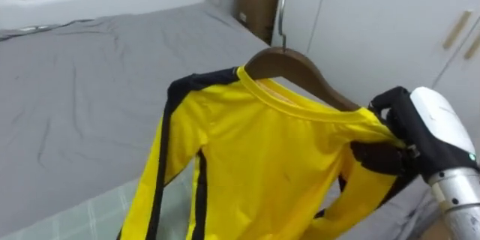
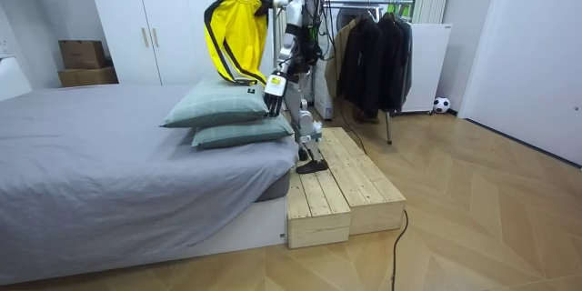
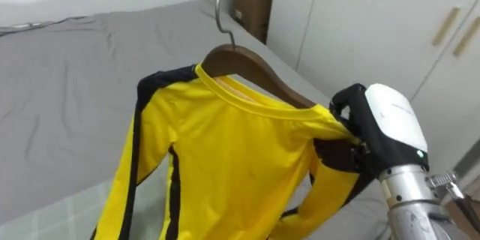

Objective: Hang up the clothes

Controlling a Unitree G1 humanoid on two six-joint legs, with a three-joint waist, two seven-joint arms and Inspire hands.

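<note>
Left eye view — right hand (image 1: 409,131) clenched on smooth yellow shirt (image 1: 255,157) shoulder — cloth draped over curved wooden hanger (image 1: 296,67).

Bright, even room light (soft shadow under the bed's (image 2: 109,164) overhang)

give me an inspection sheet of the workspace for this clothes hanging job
surface: grey bed, two pillows stacked
job's things: yellow shirt on wooden hanger, held up over the bed
clutter: cardboard boxes, ball
hands: right hand clamped on the shirt's shoulder; left hand hangs by the pillows
cables: thin dark lead along the bed's far edge
surroundings: white wardrobe, rack of dark coats, wooden platform under the robot
</note>
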